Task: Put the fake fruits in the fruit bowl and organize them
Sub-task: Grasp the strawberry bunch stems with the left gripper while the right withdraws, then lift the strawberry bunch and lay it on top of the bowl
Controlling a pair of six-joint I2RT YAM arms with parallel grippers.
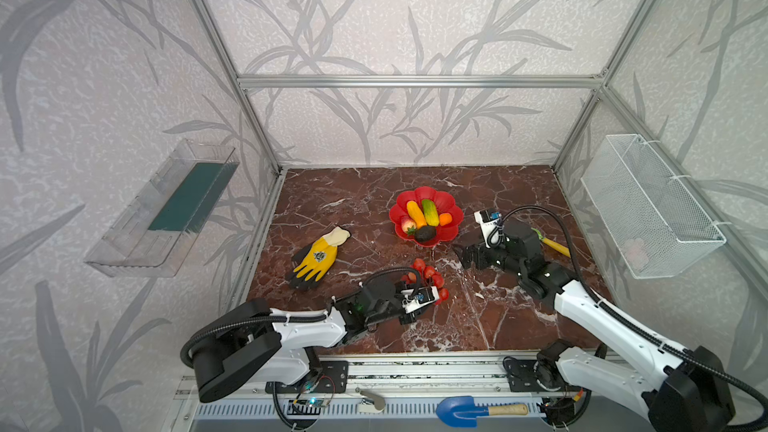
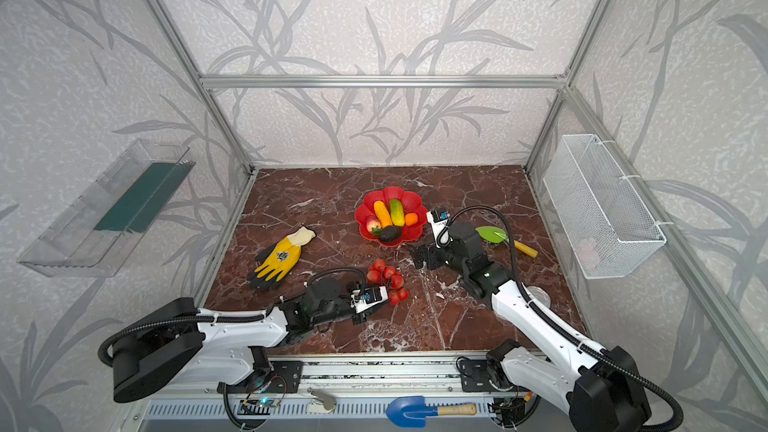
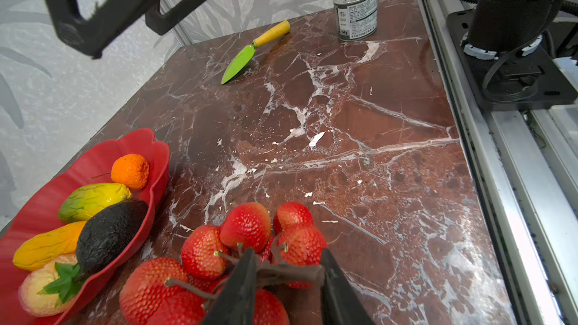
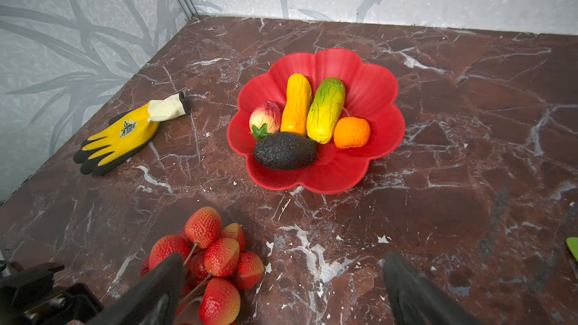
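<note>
My left gripper (image 3: 287, 256) straddles stem of berry bunch (image 3: 247, 226), clamp unconfirmed; thin stem may slip short of fruit bowl (image 3: 137, 142). Right gripper (image 4: 283, 259) agape.

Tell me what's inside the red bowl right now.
Five fruits lie in the bowl: peach, yellow cob, green cucumber, orange and avocado. They cover its middle, so the floor there is hidden. The strawberry bunch is outside, on the table.
</note>
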